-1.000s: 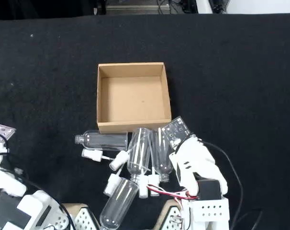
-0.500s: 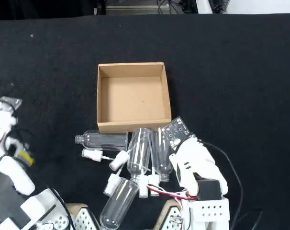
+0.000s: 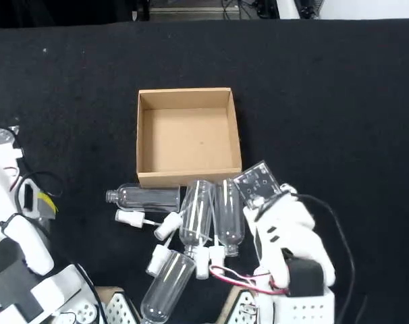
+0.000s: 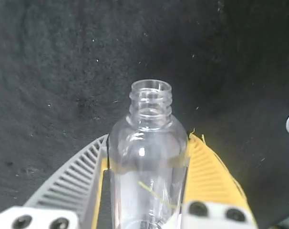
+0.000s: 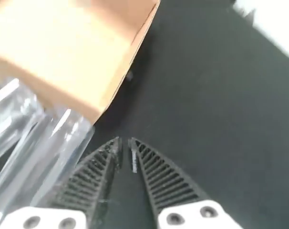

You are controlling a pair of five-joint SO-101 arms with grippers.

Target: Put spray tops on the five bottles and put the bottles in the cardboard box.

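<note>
My left gripper (image 4: 149, 137) is shut on a clear bottle (image 4: 148, 162) whose threaded neck is open and bare. The left arm (image 3: 12, 223) stands at the table's left edge. Several more clear bottles lie just in front of the cardboard box (image 3: 187, 179): one on its side (image 3: 147, 198), two side by side (image 3: 196, 212) (image 3: 229, 212), and one nearer the front (image 3: 167, 283). White spray tops (image 3: 167, 226) (image 3: 210, 260) lie among them. My right gripper (image 5: 124, 143) is shut with nothing in it, raised above the black cloth beside the two bottles (image 5: 39, 143).
The cardboard box (image 5: 63, 52) holds nothing. Black cloth (image 3: 326, 101) covers the whole table, with wide free room on the right and at the back. The right arm (image 3: 285, 229) rises beside the bottle pile.
The left arm has swung up and away from the front edge, carrying the bottle. The right arm has shifted slightly to the right.
</note>
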